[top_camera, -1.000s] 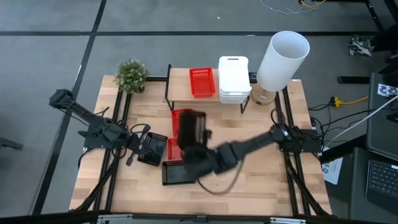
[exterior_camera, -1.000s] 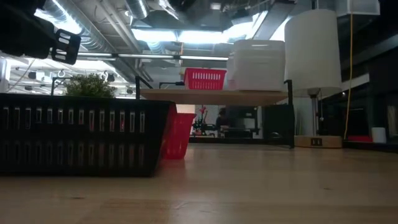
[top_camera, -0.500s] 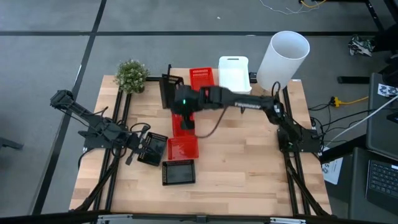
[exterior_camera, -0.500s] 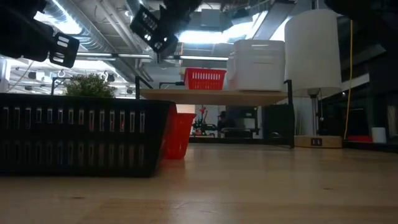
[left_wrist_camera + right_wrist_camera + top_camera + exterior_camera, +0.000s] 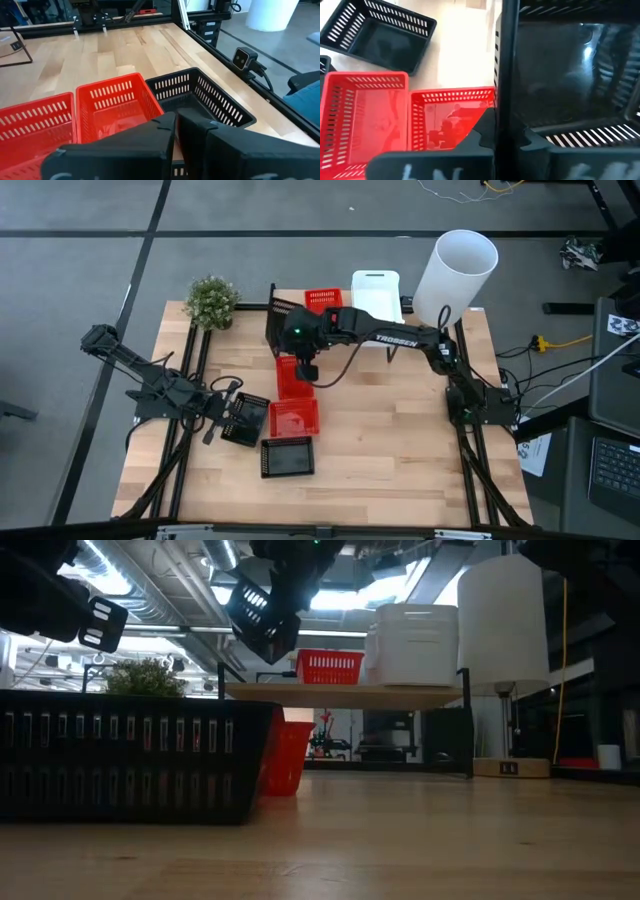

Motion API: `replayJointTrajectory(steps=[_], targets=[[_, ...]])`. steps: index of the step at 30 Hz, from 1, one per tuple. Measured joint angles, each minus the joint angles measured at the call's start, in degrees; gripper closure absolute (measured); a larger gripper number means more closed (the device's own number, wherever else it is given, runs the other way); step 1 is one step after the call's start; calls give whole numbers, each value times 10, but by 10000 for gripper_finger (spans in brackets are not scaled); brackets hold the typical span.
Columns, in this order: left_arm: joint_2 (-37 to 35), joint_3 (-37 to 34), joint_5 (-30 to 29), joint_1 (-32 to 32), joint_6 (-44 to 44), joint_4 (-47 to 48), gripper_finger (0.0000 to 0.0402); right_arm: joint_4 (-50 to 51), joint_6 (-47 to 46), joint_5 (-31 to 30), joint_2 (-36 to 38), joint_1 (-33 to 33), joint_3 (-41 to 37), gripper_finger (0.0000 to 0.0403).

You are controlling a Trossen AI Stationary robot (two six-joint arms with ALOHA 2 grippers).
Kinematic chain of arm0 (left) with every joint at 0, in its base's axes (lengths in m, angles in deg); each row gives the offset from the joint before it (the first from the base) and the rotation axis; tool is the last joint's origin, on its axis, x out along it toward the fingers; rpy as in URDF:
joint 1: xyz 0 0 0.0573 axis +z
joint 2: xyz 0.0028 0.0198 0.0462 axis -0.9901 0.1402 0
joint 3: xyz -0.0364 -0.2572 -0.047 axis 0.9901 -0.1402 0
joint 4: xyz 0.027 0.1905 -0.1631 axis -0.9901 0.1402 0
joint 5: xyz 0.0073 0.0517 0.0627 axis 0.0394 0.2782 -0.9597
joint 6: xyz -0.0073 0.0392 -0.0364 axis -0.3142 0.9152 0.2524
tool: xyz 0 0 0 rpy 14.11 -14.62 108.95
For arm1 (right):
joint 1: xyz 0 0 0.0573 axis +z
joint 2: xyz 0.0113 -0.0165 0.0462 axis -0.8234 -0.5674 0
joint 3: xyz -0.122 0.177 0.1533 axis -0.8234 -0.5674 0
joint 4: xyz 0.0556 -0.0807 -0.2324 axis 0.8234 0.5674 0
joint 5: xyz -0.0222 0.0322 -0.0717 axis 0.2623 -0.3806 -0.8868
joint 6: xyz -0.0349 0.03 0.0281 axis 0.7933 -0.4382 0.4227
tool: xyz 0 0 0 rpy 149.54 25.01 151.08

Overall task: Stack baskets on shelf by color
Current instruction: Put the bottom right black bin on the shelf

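Note:
My right gripper (image 5: 297, 332) (image 5: 506, 137) is shut on a black mesh basket (image 5: 283, 318) (image 5: 262, 612), which it holds in the air over the left end of the shelf (image 5: 340, 693). On the shelf stand a red basket (image 5: 322, 301) and a stack of white baskets (image 5: 375, 298). Two red baskets (image 5: 292, 375) (image 5: 296, 418) and two black ones (image 5: 287, 457) rest on the table. My left gripper (image 5: 227, 416) (image 5: 176, 131), near the table's left edge, is shut on nothing, above one of these black baskets (image 5: 246, 420). My right gripper pinches one wall of the black basket (image 5: 499, 90), one finger outside and one inside the tray (image 5: 535, 142). The fingers come from above. The basket is lifted clear and hangs tilted above the shelf's left end. My left gripper is shut on nothing and touches no basket.
A potted plant (image 5: 211, 300) stands at the far left corner. A tall white cylinder (image 5: 455, 275) stands beside the shelf's right end. Open wood lies on the table's right half (image 5: 400, 440).
My right gripper has carried its black basket from the middle of the table up and toward the far edge, and it now hovers over the shelf's left end. The basket has turned and tipped on the way.

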Motion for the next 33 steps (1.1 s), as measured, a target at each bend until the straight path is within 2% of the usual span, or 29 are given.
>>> replayJointTrajectory(steps=[7,12,21,29,33], targets=[[0,0,0,0,0,2,401,-1,-12,-5,0,-5,0,403],[0,0,0,0,-3,18,394,-1,-2,3,0,-5,0,403],[0,0,0,0,-15,26,389,-8,5,-38,0,-35,0,403],[0,0,0,0,-15,26,401,-9,5,-18,0,-61,0,401],[0,0,0,0,-15,26,394,-10,5,-2,0,-68,0,379]])
